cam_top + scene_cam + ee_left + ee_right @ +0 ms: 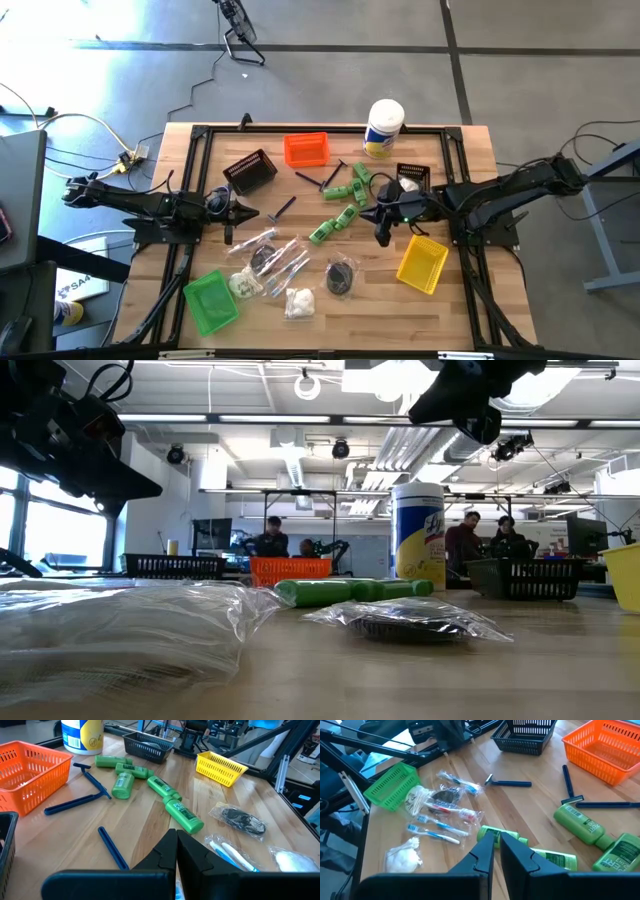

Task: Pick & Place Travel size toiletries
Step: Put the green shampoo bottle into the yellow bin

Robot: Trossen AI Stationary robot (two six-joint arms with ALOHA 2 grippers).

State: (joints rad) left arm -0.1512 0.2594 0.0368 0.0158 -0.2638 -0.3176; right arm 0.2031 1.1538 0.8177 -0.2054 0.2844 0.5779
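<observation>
Fingers of the right gripper [497, 851] are pressed nearly together with nothing between them, poised over the middle of the wooden desk [470, 300], high above a bright green plastic mini bottle [501, 836] lying flat. More green bottles [345, 190] lie scattered toward the far edge, with dark blue razors [86, 787] among them. Clear-wrapped toothbrush packets [440, 817], a bag of white puffs [298, 303] and a dark round bundle [340, 277] lie toward the near edge. The left gripper [176, 851], clenched empty, waits near the left edge. Beyond the desk, people sit in a bright workshop.
</observation>
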